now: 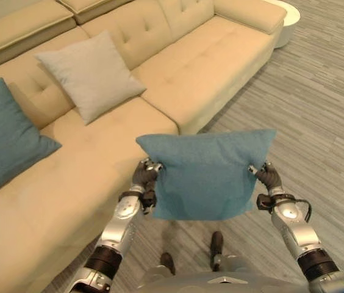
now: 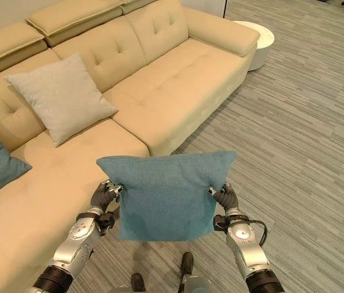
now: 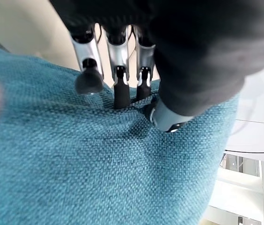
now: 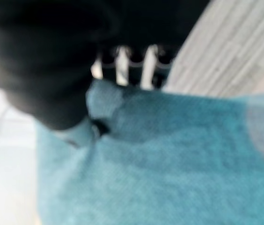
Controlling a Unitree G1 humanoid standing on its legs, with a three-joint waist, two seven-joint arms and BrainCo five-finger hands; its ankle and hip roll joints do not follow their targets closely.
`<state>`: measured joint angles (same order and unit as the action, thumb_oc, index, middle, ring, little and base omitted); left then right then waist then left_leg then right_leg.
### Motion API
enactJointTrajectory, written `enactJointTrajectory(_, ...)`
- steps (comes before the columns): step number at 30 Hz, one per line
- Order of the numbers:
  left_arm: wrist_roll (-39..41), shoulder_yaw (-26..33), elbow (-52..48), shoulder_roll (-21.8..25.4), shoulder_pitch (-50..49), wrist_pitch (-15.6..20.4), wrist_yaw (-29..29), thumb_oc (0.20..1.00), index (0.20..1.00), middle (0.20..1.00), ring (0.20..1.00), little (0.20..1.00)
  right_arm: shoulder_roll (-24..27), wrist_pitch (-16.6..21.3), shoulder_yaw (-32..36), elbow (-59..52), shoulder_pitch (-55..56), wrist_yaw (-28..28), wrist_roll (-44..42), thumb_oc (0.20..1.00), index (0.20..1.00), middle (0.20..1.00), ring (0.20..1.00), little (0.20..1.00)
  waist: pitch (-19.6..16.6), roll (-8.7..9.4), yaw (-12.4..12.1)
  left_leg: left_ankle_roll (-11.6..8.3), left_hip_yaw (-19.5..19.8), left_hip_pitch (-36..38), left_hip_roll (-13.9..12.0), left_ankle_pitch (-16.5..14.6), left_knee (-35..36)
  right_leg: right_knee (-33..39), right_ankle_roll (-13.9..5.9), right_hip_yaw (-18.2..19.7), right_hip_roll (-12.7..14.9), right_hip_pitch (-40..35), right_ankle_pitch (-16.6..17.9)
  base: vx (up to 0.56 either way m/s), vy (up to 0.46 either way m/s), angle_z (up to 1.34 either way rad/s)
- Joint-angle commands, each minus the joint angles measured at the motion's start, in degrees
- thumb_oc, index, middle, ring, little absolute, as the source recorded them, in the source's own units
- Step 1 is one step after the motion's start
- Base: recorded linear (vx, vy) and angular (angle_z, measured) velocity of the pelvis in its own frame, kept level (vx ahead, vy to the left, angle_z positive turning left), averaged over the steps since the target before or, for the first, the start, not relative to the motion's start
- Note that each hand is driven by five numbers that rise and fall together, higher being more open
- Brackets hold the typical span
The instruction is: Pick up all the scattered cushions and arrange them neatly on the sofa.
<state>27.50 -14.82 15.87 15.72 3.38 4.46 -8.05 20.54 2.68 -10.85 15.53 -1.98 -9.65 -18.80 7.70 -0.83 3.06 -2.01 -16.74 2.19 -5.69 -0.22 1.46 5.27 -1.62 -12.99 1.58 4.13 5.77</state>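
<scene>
While gripped at opposite edges, square teal woven cushion (image 2: 167,194) held off the floor beside beige tufted sofa (image 2: 178,91); left hand (image 2: 103,196) and right hand (image 2: 225,197) fingers curled, pinching fabric.

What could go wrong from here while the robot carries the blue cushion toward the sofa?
1. The left hand and right hand pinch the held blue cushion only at its upper side edges, so the fabric might slip and the cushion drop to the floor.
2. The cushion hangs wide before the robot, hiding part of the sofa edge; placement may land short.
3. It might knock the grey cushion already placed.
</scene>
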Motion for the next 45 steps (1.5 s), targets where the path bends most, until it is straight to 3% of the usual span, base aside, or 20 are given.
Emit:
enactJointTrajectory(1,-0.7,-2.5,-3.1,0.1,4.6,4.0,3.6,0.200,0.200,0.200,0.200,0.200,-1.4,5.7,2.0,-6.0,-2.1,1.1,-0.5,0.200,0.200,0.200,0.200,0.200,-3.7,4.89,1.3,-2.20,3.3,-5.0,1.6,-4.3,-15.1,-3.8,-3.98,3.3,1.7,-4.4,-5.4,-0.02,-0.088,0.26)
enactJointTrajectory(3,-0.6,-2.8,-3.1,0.0,5.0,4.0,3.3,0.200,0.200,0.200,0.200,0.200,-1.1,5.8,1.8,-5.9,-2.3,1.0,-0.7,0.200,0.200,0.200,0.200,0.200,-3.1,5.05,1.2,-2.34,4.9,-7.4,1.2,-4.4,-18.8,-4.0,-3.53,3.2,1.5,-4.3,-5.7,-0.03,-0.039,0.23)
enactJointTrajectory(5,0.3,-3.4,-3.0,-0.4,5.6,3.9,2.8,0.200,0.200,0.200,0.200,0.200,-0.7,5.7,1.8,-5.9,-2.7,0.6,-0.7,0.200,0.200,0.200,0.200,0.200,-2.7,5.27,0.9,-1.56,8.0,-9.8,1.8,-5.3,-16.5,-4.1,-3.76,3.1,1.6,-4.3,-6.2,0.01,0.018,0.03)
enactJointTrajectory(7,-0.1,-4.5,-2.8,-0.4,6.5,3.7,2.3,0.200,0.200,0.200,0.200,0.200,-0.3,5.9,2.3,-6.0,-2.9,-0.4,-0.8,0.200,0.200,0.200,0.200,0.200,-2.6,5.61,-0.4,-2.35,11.0,-16.1,1.5,-0.4,-12.4,-3.8,-3.90,3.6,1.8,-5.3,-6.8,0.11,0.083,-0.01)
enactJointTrajectory(9,0.1,-4.1,-3.4,-0.1,6.0,4.2,2.4,0.200,0.200,0.200,0.200,0.200,-0.5,5.7,2.4,-5.9,-3.0,-0.4,-0.8,0.200,0.200,0.200,0.200,0.200,-2.6,5.02,-1.2,-2.76,13.4,-15.7,2.0,0.2,-9.2,-4.1,-4.08,5.2,1.4,-6.0,-8.2,0.22,0.180,-0.06)
enactJointTrajectory(16,-0.6,-2.9,-5.2,1.4,4.6,3.8,3.3,0.200,0.200,0.200,0.200,0.200,-2.5,5.1,2.0,-6.2,-2.9,0.9,0.2,0.200,0.200,0.200,0.200,0.200,-3.6,3.90,-1.5,-0.45,9.7,-10.0,3.4,-1.6,-6.9,-9.5,-6.05,8.4,5.1,-5.6,-8.7,0.17,0.203,-0.62)
enactJointTrajectory(18,-0.6,-2.2,-5.6,1.9,4.1,3.8,3.4,0.200,0.200,0.200,0.200,0.200,-3.1,5.0,1.8,-5.9,-3.5,1.3,0.5,0.200,0.200,0.200,0.200,0.200,-3.0,3.38,-2.0,0.85,8.6,-8.8,4.1,-2.7,-7.0,-14.5,-7.11,8.9,5.8,-3.6,-8.5,0.11,0.229,-0.58)
enactJointTrajectory(19,-0.6,-1.0,-6.3,2.6,3.2,3.8,3.4,0.200,0.200,0.200,0.200,0.200,-3.5,4.8,1.2,-5.8,-4.2,2.0,0.9,0.200,0.200,0.200,0.200,0.200,-2.3,2.97,-2.3,2.09,7.2,-7.5,4.5,-3.8,-7.0,-20.4,-8.51,9.2,6.7,-0.3,-5.9,0.11,0.219,-0.62)
enactJointTrajectory(21,-0.9,-0.3,-6.6,3.0,2.6,4.0,3.5,0.200,0.200,0.200,0.200,0.200,-4.0,4.7,0.6,-5.8,-4.4,2.9,1.2,0.200,0.200,0.200,0.200,0.200,-1.6,2.14,-2.1,2.94,6.4,-5.2,4.8,-4.8,-6.6,-25.8,-8.68,8.7,6.0,4.6,-5.0,0.21,0.235,-0.58)
enactJointTrajectory(22,-0.8,0.1,-6.4,2.6,2.4,4.2,3.4,0.200,0.200,0.200,0.200,0.200,-4.0,4.7,0.4,-5.7,-4.7,2.8,1.3,0.200,0.200,0.200,0.200,0.200,-1.4,1.96,-1.4,3.29,6.8,-3.3,5.9,-5.6,-5.9,-23.2,-7.58,8.4,3.7,7.7,-5.5,0.29,0.157,-0.37)
enactJointTrajectory(25,-1.0,0.2,-6.4,2.6,2.3,4.2,3.4,0.200,0.200,0.200,0.200,0.200,-3.7,4.8,0.3,-5.7,-4.8,2.7,1.3,0.200,0.200,0.200,0.200,0.200,-1.2,1.97,-1.2,3.33,7.0,-2.4,6.4,-6.1,-5.4,-20.8,-7.36,7.1,3.5,7.5,-5.3,0.16,0.018,-0.23)
enactJointTrajectory(27,-1.6,1.1,-5.9,2.2,2.2,4.4,3.6,0.200,0.200,0.200,0.200,0.200,-3.7,4.9,0.1,-6.1,-5.0,3.1,1.2,0.200,0.200,0.200,0.200,0.200,-1.6,2.82,0.0,2.65,6.7,2.1,7.9,-7.8,-3.2,-9.2,-8.04,-0.9,3.0,10.1,-1.6,0.57,-0.081,0.14)
enactJointTrajectory(29,-2.0,0.7,-5.2,1.6,2.5,4.6,4.6,0.200,0.200,0.200,0.200,0.200,-3.2,5.5,0.9,-6.8,-3.7,3.3,1.1,0.200,0.200,0.200,0.200,0.200,-2.3,3.21,1.1,2.50,8.0,4.0,8.7,-9.9,-3.7,-6.7,-7.24,0.6,2.1,8.4,-0.5,0.47,-0.107,0.16)
enactJointTrajectory(32,-1.1,0.1,-4.6,0.3,2.1,4.5,4.9,0.200,0.200,0.200,0.200,0.200,-2.7,5.7,1.7,-6.6,-1.9,3.2,0.6,0.200,0.200,0.200,0.200,0.200,-3.9,2.93,2.0,0.11,8.2,4.7,7.1,-9.9,-8.7,-6.3,-5.70,1.7,1.1,5.6,-0.6,0.27,-0.093,0.49)
enactJointTrajectory(34,-0.8,-0.7,-4.3,0.0,2.6,4.4,5.1,0.200,0.200,0.200,0.200,0.200,-2.1,6.2,2.1,-6.8,-1.3,2.9,0.0,0.200,0.200,0.200,0.200,0.200,-3.7,3.62,2.5,-2.47,8.2,-0.4,4.9,-6.9,-20.7,-5.1,-4.33,1.9,0.8,2.8,-1.0,0.26,-0.207,0.13)
enactJointTrajectory(36,-0.4,-1.3,-4.3,-0.2,2.8,4.2,4.8,0.200,0.200,0.200,0.200,0.200,-1.1,5.9,2.4,-7.1,-1.0,2.1,-0.7,0.200,0.200,0.200,0.200,0.200,-3.0,4.87,2.0,-2.14,8.3,-7.4,3.2,-4.3,-32.3,-4.8,-1.98,2.2,0.4,-0.1,-3.3,0.26,-0.167,0.16)
enactJointTrajectory(39,-0.4,-1.6,-4.0,-0.5,3.7,3.9,4.5,0.200,0.200,0.200,0.200,0.200,-0.8,6.0,2.9,-7.4,-1.0,1.7,-1.1,0.200,0.200,0.200,0.200,0.200,-2.5,6.07,0.8,0.16,9.0,-12.1,4.5,-7.7,-27.9,-3.8,-2.50,3.4,0.7,-2.5,-4.5,0.26,-0.006,-0.04)
enactJointTrajectory(42,-1.0,-2.2,-4.4,-0.5,3.7,3.7,4.7,0.200,0.200,0.200,0.200,0.200,-0.5,6.2,3.1,-7.3,-0.8,1.2,-0.7,0.200,0.200,0.200,0.200,0.200,-2.1,5.81,-0.4,-0.39,10.5,-15.3,4.8,-2.6,-16.6,-2.6,-3.09,4.1,0.3,-4.5,-5.1,0.24,0.074,-0.33)
enactJointTrajectory(43,-1.3,-2.1,-4.7,-0.3,3.4,3.7,4.5,0.200,0.200,0.200,0.200,0.200,-0.8,6.2,3.8,-6.7,-1.2,0.1,-0.6,0.200,0.200,0.200,0.200,0.200,-1.8,5.32,-1.3,-1.48,10.6,-19.4,4.0,1.8,-13.4,-1.7,-2.80,5.1,-0.4,-6.8,-6.4,0.27,0.107,-0.36)
enactJointTrajectory(45,-1.4,-1.8,-4.8,-0.2,2.3,3.5,4.9,0.200,0.200,0.200,0.200,0.200,-1.7,6.0,3.4,-7.0,-0.5,1.2,-0.6,0.200,0.200,0.200,0.200,0.200,-3.0,4.46,-1.4,-1.06,9.7,-14.0,4.1,0.8,-7.6,-2.9,-3.35,5.6,-0.7,-7.8,-8.3,0.39,0.172,-0.54)
